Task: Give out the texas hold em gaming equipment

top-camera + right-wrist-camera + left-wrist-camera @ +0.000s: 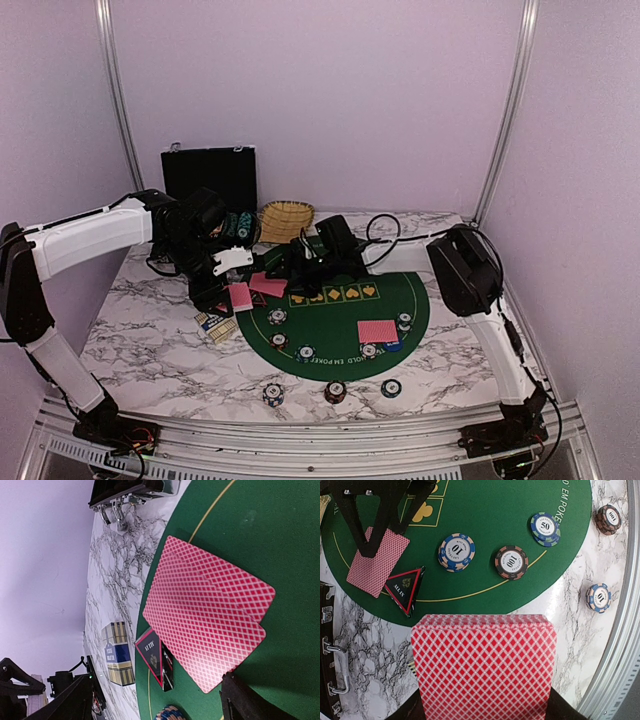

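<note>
My left gripper (482, 705) is shut on a deck of red-backed playing cards (482, 665), held just off the mat's left edge (240, 296). Ahead of the deck lie the black-red triangle marker (405, 587) and striped chips marked 10 (456, 552), 100 (511, 562) and 50 (543, 528). My right gripper (160, 707) is open low over two overlapping cards (210, 610) on the green mat (330, 320), with one dark finger (245, 700) beside their near corner. Another pair of cards (378, 330) lies at the mat's right, next to a blue disc (393, 346).
Three chips (335, 391) sit on the marble near the front edge. A blue and gold card box (215, 325) lies left of the mat. The black case (210, 175) and straw basket (285, 220) stand at the back.
</note>
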Motion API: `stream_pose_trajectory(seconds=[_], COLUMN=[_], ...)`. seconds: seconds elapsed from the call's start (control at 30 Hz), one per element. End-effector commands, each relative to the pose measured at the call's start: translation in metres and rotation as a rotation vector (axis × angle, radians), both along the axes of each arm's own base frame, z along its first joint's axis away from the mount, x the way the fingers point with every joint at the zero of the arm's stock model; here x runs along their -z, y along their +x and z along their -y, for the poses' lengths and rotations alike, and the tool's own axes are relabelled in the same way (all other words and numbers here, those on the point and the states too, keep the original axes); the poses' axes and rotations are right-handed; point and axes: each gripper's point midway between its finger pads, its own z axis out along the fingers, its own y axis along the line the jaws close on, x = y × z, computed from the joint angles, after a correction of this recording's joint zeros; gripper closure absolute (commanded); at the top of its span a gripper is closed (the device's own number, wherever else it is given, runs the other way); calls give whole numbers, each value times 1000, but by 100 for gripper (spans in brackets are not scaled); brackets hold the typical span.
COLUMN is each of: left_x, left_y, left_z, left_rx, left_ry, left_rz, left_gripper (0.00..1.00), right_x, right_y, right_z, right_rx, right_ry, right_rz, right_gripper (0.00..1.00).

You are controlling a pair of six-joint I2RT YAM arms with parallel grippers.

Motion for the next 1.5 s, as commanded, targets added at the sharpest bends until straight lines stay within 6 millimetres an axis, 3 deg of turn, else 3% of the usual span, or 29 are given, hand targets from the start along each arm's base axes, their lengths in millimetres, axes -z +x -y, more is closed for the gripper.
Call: stream_pose_trajectory(seconds=[0.0,0.13,0.4,0.5,0.7,0.9,1.07,1.47], left_x=[-14,-13,-12,-13,-14,-16,-17,-16], left_y=[-1,-2,-3,-2,-1,-1,0,-1], left_z=[1,1,1,1,2,2,3,6], left_rx=[10,11,11,11,8,5,3,7], left_ry=[-25,-25,-22,-24,-28,-31,-35,-43], left_rz=[15,13,8,11,12,16,16,8], left_gripper=[100,100,100,100,100,100,100,100], right_x=[18,9,-47,-61,-70,-87,-92,-99], right_y=[-9,-6,0,-10,-48,-89,-109,-120], right_z=[-16,-20,5,15,21,3,-15,-37], right_rx=[-13,-15,19,16,-46,-139,-187,-225], right_ry=[-21,0,84,106,166,239,271,310], right_rz=[-50,-35,68,85,52,17,-2,-17], right_gripper=[13,13,13,13,13,13,13,12])
